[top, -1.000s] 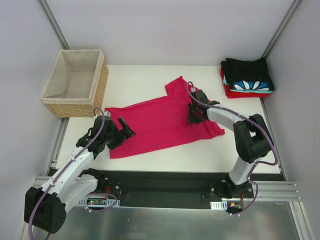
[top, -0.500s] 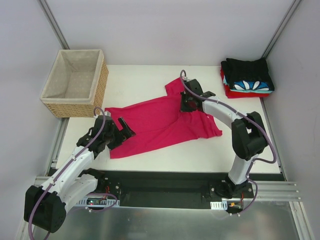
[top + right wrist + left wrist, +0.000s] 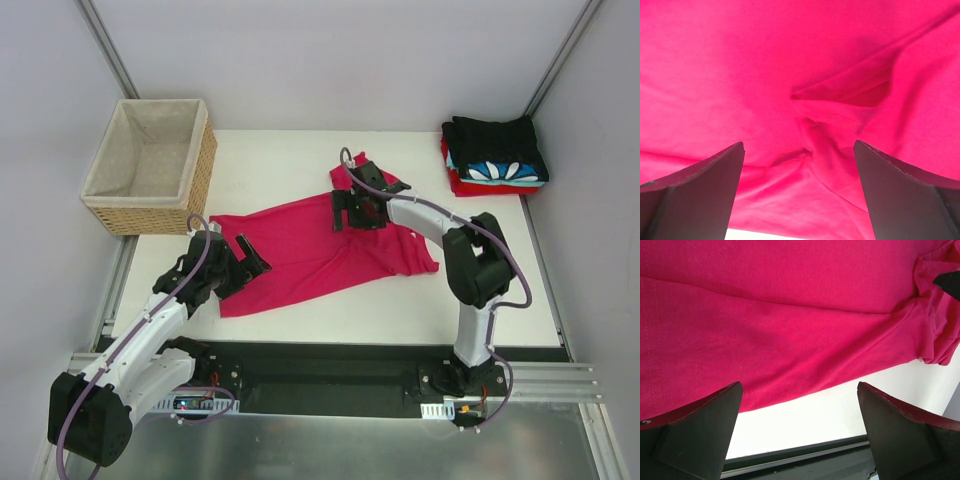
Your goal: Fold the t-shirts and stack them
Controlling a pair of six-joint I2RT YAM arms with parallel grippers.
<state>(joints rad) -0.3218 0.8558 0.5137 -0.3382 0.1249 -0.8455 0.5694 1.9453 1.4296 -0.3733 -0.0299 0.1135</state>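
Releasing the tee (image 3: 300, 250), my right gripper (image 3: 352, 210) now stands wide where a moment ago it was pinching the cloth and dragging it leftward. A loose crease lies just beyond my fingertips. My left gripper (image 3: 243, 262) hovers wide over the hem, unmoved. I judge the tee spread but unfolded. The stack (image 3: 497, 155) sits well apart, rightward.

The pink tee (image 3: 300, 250) lies spread and wrinkly in the middle. At two o'clock, folded shirts (image 3: 495, 150) sit piled: black on top, blue-white, red at bottom.
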